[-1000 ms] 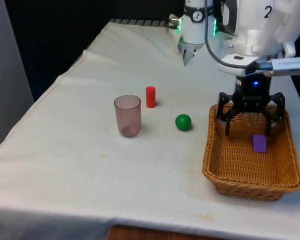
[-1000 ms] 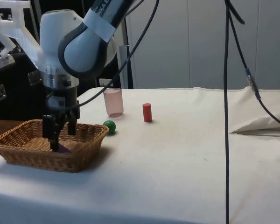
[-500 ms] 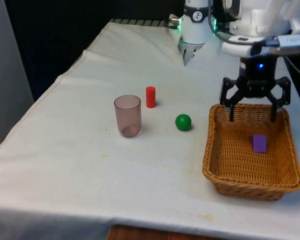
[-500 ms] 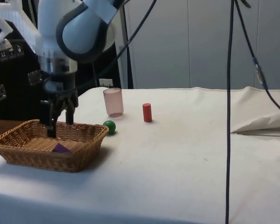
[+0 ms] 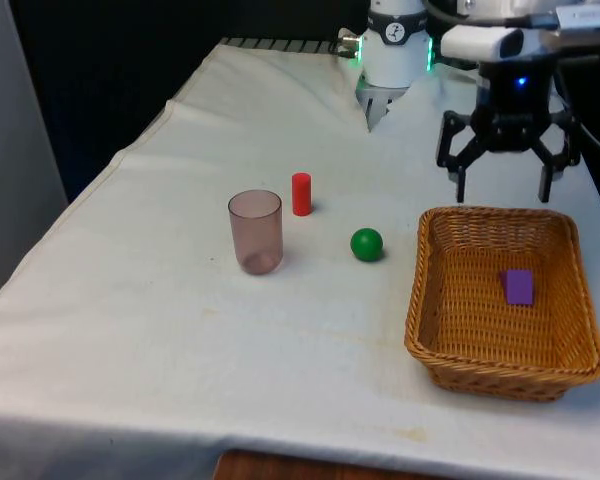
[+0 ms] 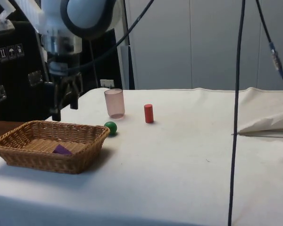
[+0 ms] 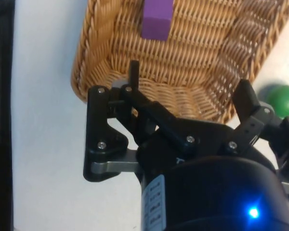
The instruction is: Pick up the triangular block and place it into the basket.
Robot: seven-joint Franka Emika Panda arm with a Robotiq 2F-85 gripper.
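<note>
The purple triangular block [image 5: 519, 286] lies inside the wicker basket [image 5: 418, 300], toward its middle, on the front view's right. In the side view the block [image 6: 62, 149] rests on the floor of the basket [image 6: 47, 163]. My gripper [image 5: 503, 190] hangs open above the basket's far rim, well clear of the block, with nothing between its fingers. The side view also shows the gripper [image 6: 63, 111] above the basket's back edge. In the wrist view the block [image 7: 157, 19] and the basket [image 7: 197, 53] lie beyond the spread fingers [image 7: 134, 72].
A translucent pink cup [image 5: 256, 231], a red cylinder [image 5: 301, 194] and a green ball [image 5: 366, 244] stand on the white cloth left of the basket in the front view. The ball [image 6: 110, 127] sits close to the basket's corner.
My gripper has risen out of the basket, staying open. The purple block stays where it lay in the basket.
</note>
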